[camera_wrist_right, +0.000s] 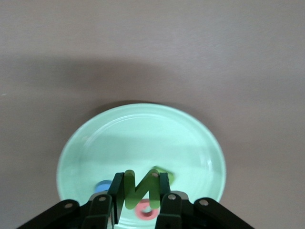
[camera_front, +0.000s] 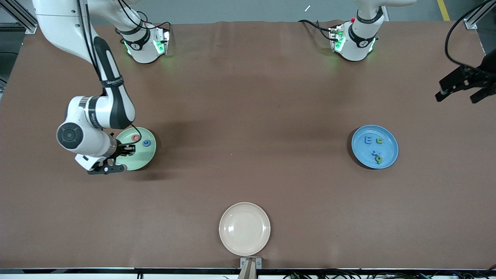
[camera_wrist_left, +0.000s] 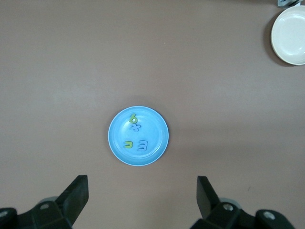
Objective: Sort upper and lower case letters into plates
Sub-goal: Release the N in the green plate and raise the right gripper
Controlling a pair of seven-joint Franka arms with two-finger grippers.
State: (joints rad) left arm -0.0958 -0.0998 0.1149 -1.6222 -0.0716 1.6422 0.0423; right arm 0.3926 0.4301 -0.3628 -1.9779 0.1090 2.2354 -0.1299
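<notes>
My right tool grips a green letter N over the mint green plate, mid-left of the front view; my left tool waits wide open above the blue plate.

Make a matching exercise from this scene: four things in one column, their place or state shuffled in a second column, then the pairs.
Column 1
1. green N
2. blue plate
3. cream plate
4. left gripper

Column 2
a. open, over the table
b. holds four letters
c. clamped in the right gripper over the mint plate
d. holds nothing

Pairs: 1-c, 2-b, 3-d, 4-a
</notes>
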